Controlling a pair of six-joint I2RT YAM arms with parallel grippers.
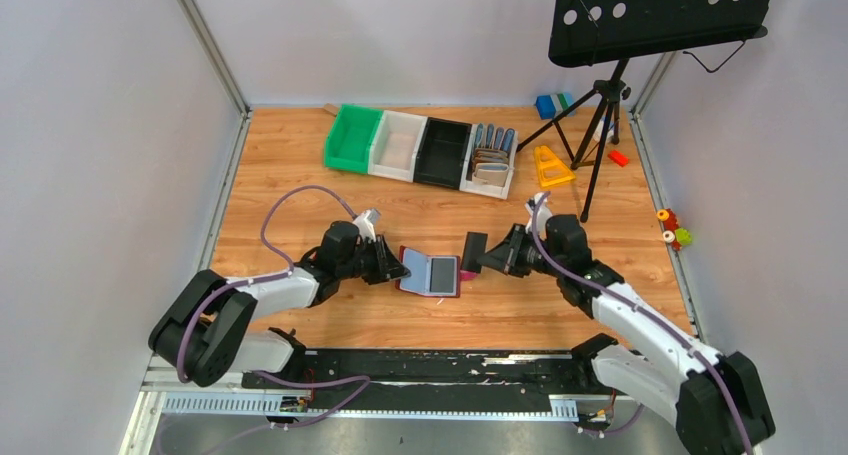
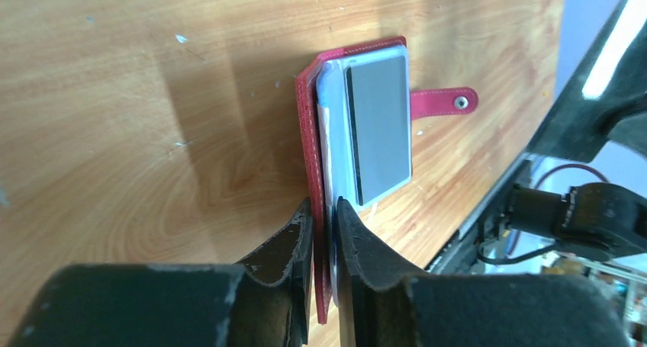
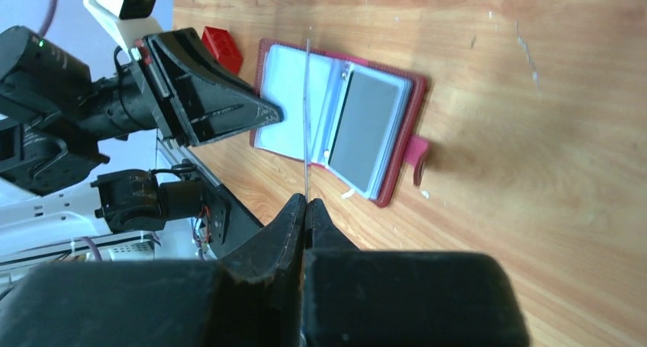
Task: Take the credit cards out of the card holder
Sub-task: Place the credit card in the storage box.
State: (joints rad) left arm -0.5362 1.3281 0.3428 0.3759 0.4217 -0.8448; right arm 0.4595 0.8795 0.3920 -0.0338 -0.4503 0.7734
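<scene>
Maroon holder braced open, one black card held clear of it

Maroon leather lies spread on the wooden table (image 1: 300,175). The card holder (image 1: 430,274) is open flat between the two arms, with its snap tab (image 2: 442,101) pointing away from the left arm. The left gripper (image 2: 324,210) straddles the holder's near edge, its fingers narrowly parted with the cover and a pale leaf between them; whether they press on it I cannot tell. Its place there reads as a brace, so the holder neither slides nor folds while a card is drawn. The right gripper (image 3: 306,202) has its fingers pressed together on a black card (image 1: 473,252). It holds the card roughly flat, just beside the holder's tab side and free of the pockets, which suits carrying it off. Inside the holder, a grey card (image 2: 378,126) sits in the pocket on the tab side; the other leaf shows pale, and no card face is visible there. At the back a green bin (image 1: 352,138), a white bin (image 1: 397,143) and a black bin (image 1: 443,152) stand in a row, followed by an end tray (image 1: 492,185) packed with upright wallets (image 1: 490,157)
</scene>
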